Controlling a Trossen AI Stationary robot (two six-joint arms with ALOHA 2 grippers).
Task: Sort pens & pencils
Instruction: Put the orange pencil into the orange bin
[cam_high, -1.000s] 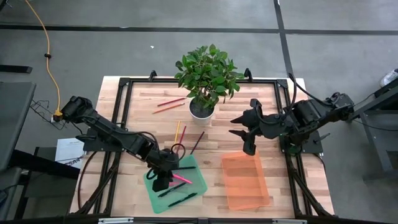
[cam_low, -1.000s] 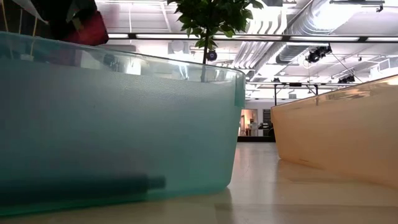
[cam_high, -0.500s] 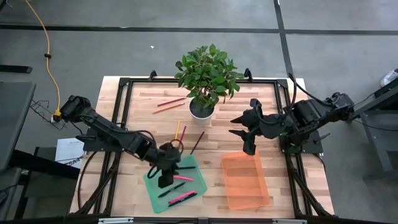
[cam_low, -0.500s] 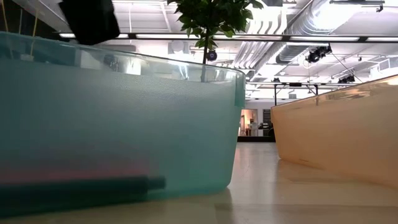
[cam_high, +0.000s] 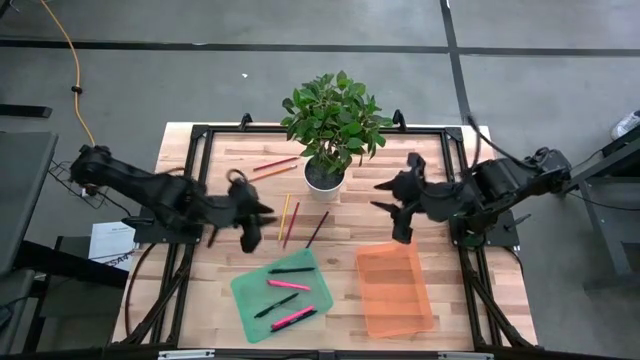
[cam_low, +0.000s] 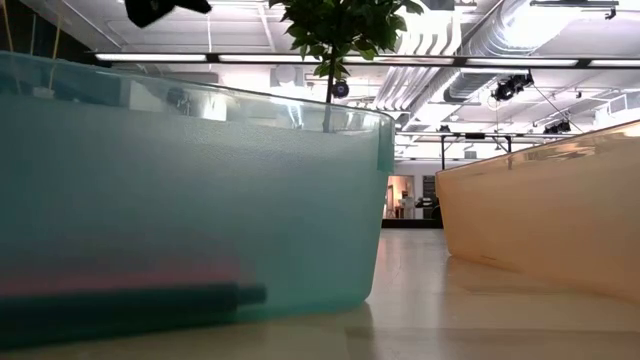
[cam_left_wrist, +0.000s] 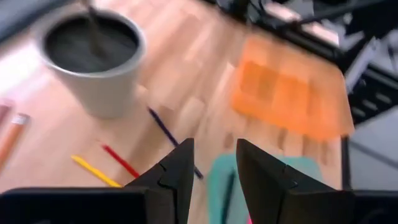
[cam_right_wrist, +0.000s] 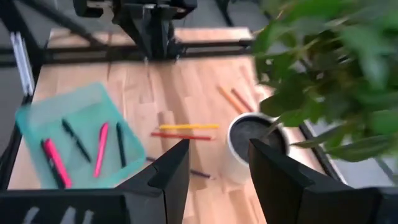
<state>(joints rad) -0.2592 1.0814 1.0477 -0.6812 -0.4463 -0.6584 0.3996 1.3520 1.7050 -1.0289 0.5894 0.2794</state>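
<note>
A: Which step is in hand?

B: By the look of it, the pens are done and the pencils come next. The green tray at six o'clock on the desk holds the pens, pink and black. The orange tray at its three o'clock side holds nothing.

A: And the arms?

B: The left pincer hovers above the boards at nine o'clock, fingers spread, carrying nothing. The right pincer hangs at three o'clock beyond the orange tray, likewise spread and bare.

A: Where are the pencils?

B: All loose on the desk. A yellow pencil, a red pencil and a dark pencil lie near centre, just at the six o'clock side of the white plant pot. Two more, an orange pencil and a second red one, sit toward eleven o'clock.

A: So the next move?

B: Probably the right pincer reaching in toward the pencils, closing across a thin shaft, then carrying it over to the orange tray.
</note>
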